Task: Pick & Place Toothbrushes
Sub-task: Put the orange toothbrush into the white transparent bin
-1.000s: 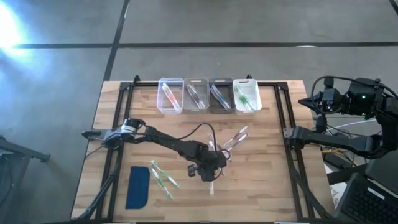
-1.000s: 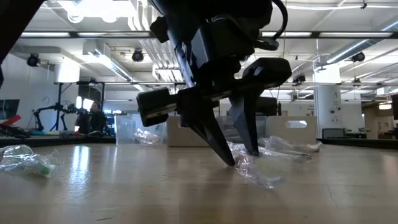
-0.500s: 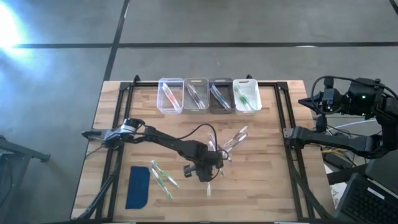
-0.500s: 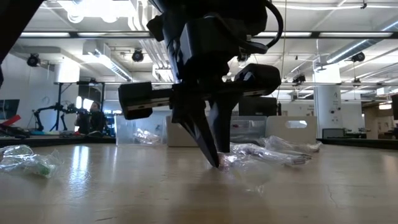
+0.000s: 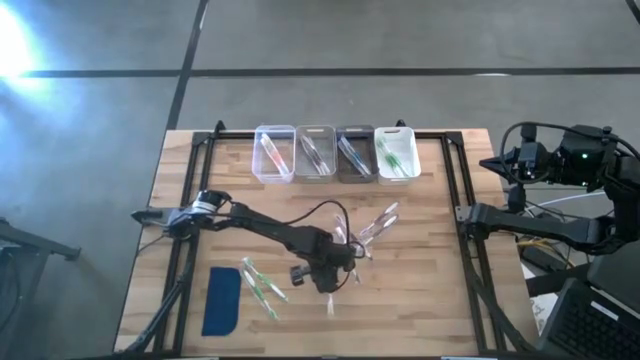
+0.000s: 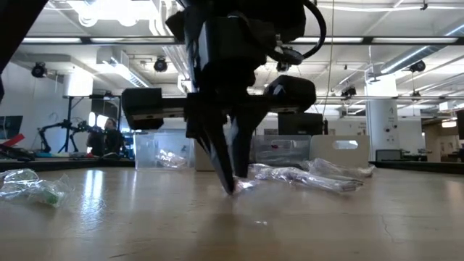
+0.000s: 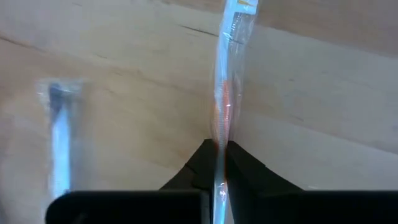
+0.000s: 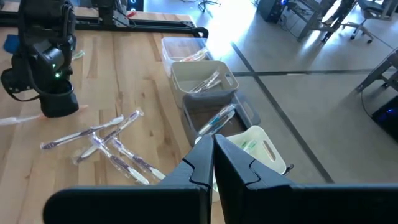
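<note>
Sliding slightly to the left, the left claw [image 7: 219,163] has clamped onto one toothbrush [image 7: 225,106], its long axis running straight ahead between the fingertips (right claw [image 8: 213,151] clenched, parked well apart).

Two dark jointed arms, black cable looped over the left arm [image 5: 262,224]

You have a pale wooden desk [image 5: 420,300] with a black frame along its edges. At the far edge sit four small bins [image 5: 335,153] in a row, side by side, each holding toothbrushes. Near the middle lies a loose cluster of wrapped toothbrushes [image 5: 375,226]. On the near left lies a flat dark-blue pad [image 5: 222,301], with a few green-accented toothbrushes [image 5: 260,286] just beside it.
</note>
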Available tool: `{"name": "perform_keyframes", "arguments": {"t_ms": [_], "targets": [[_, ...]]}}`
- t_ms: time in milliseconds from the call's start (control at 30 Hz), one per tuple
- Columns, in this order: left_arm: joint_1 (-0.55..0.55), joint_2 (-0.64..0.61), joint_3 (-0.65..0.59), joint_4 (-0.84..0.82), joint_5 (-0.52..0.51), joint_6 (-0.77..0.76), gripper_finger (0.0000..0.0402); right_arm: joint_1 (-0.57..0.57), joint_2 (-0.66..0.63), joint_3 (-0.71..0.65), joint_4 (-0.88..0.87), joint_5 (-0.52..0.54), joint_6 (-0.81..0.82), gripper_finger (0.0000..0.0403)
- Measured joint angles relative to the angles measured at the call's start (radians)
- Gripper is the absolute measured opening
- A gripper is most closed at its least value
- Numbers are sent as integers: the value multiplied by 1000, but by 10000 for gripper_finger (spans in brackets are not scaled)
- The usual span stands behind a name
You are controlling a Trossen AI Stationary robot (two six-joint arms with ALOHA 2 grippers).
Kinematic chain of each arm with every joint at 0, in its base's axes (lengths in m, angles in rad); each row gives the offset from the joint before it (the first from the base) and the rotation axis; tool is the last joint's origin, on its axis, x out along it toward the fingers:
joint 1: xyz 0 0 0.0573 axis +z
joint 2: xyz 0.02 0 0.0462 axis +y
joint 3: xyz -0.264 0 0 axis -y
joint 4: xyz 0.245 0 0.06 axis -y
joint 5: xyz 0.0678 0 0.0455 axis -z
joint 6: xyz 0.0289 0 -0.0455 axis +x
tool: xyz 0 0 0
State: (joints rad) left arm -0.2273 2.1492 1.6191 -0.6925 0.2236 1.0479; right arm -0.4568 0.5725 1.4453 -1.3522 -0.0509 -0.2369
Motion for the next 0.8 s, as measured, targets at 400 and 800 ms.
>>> {"name": "perform_keyframes", "arguments": {"t_ms": [400, 800], "targets": [[-1, -180, 94, -5, -13, 8, 21, 0, 0, 0, 0, 0, -2, 8], [12, -256, 315, 91, -27, -3, 21, 0, 0, 0, 0, 0, 0, 8]]}}
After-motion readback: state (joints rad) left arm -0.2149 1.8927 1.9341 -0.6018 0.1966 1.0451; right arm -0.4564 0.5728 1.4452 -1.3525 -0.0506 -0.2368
